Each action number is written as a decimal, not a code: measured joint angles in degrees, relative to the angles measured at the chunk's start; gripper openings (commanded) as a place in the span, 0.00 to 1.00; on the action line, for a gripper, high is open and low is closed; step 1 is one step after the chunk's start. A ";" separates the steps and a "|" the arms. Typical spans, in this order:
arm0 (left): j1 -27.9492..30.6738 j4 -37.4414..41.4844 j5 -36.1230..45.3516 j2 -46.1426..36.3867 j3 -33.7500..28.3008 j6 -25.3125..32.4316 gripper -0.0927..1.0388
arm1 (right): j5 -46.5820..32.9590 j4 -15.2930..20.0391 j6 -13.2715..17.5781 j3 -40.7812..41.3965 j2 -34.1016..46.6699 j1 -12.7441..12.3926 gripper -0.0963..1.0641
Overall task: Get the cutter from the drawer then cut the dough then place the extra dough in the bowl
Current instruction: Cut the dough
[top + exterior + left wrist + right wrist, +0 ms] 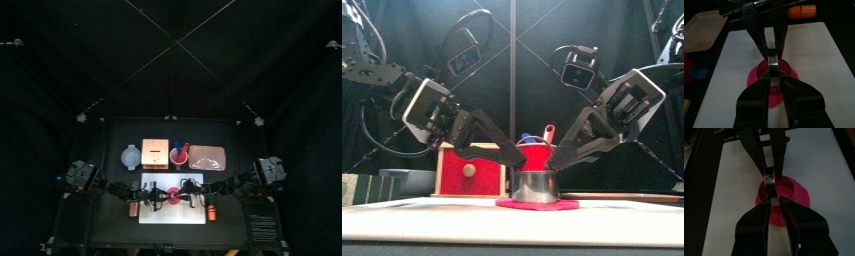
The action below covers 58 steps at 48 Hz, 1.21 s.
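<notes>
The round metal cutter [535,185] stands upright on the flat pink dough [537,204] in the middle of the white cutting board [422,218]. My left gripper [515,162] comes in from the left and my right gripper [556,160] from the right. Each is shut on the cutter's top edge, on opposite sides. In the left wrist view my left gripper [772,75] pinches the cutter [773,65] over the dough [759,84]. The right wrist view shows my right gripper [771,198] on the cutter [771,180], with dough [797,195] around it.
Behind the board stand the blue-grey bowl [130,157], the wooden box [156,151] with its red drawer front [470,171], the red cup [537,153] with toy knives, and the pink tray [209,156]. Bare board [174,215] lies toward the table's front.
</notes>
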 measured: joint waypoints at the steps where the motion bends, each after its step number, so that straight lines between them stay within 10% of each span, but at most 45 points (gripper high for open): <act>1: 0.09 0.18 0.18 0.00 0.00 0.00 0.59 | 0.00 -0.09 0.00 -0.09 0.00 0.00 0.53; 58: 2.72 1.58 8.00 0.44 -0.97 -0.09 0.53 | 13.18 -0.26 0.00 -0.35 0.35 -0.88 0.52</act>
